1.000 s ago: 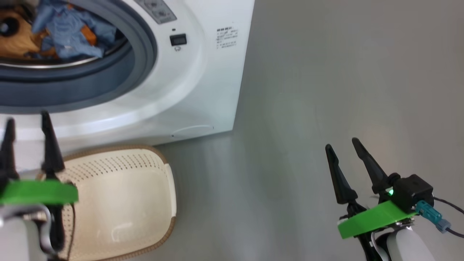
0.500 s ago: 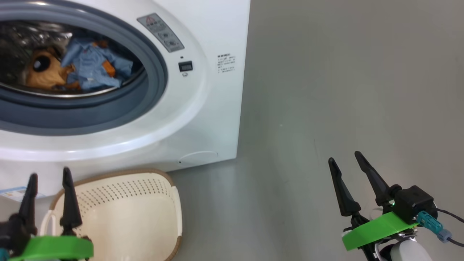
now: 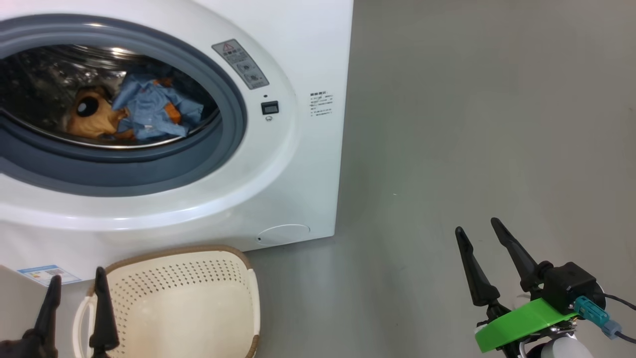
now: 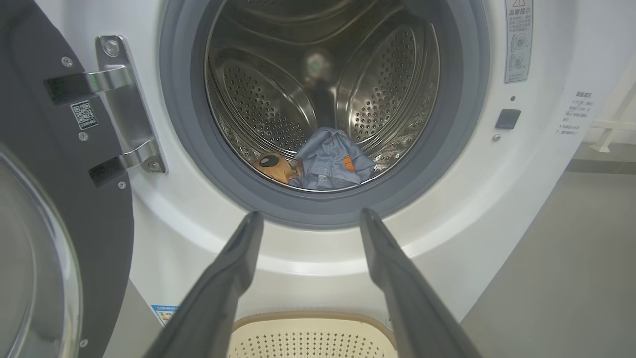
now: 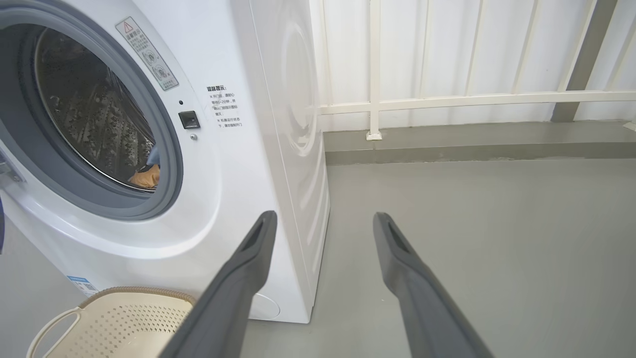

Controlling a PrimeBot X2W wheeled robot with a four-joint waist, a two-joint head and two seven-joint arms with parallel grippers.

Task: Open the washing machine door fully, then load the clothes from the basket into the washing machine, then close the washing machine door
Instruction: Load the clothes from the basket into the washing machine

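Note:
The white washing machine (image 3: pixel 298 164) stands with its door (image 4: pixel 59 209) swung wide open on the left of the left wrist view. Light-blue clothes (image 3: pixel 151 107) with an orange-brown bear lie in the steel drum (image 4: pixel 278 99), and the same clothes (image 4: pixel 330 164) show in the left wrist view. The cream basket (image 3: pixel 198 308) sits on the floor below the opening with nothing in it. My left gripper (image 3: pixel 77 281) hovers open over the basket's left side, holding nothing. My right gripper (image 3: pixel 477 228) is open over bare floor to the right of the machine.
Grey floor (image 3: pixel 472 124) stretches to the right of the machine. A white railing (image 5: pixel 447 99) and a low kerb run along the back wall. A blue label sticker (image 3: pixel 47 273) sits low on the machine's front.
The camera has tilted up, so more of the drum opening shows and the basket sits lower in the picture. Both grippers stay open and empty.

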